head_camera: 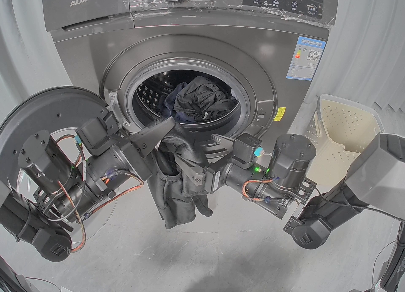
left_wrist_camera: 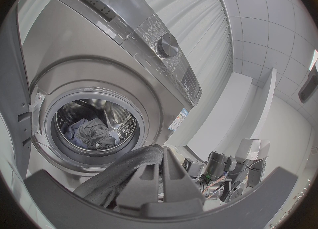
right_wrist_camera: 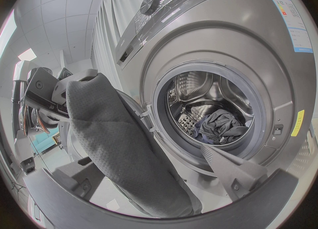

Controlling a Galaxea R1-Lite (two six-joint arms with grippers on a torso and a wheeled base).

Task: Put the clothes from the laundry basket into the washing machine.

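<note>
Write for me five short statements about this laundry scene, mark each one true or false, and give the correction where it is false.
1. The door of the washing machine is open. True.
2. The drum is empty. False: dark clothes already lie inside it.
3. The left gripper is shut on a dark grey garment. True.
4. That garment lies fully inside the drum. False: it hangs outside, in front of the opening and below it.
5. A cream laundry basket stands beside the machine, on the robot's right. True.
</note>
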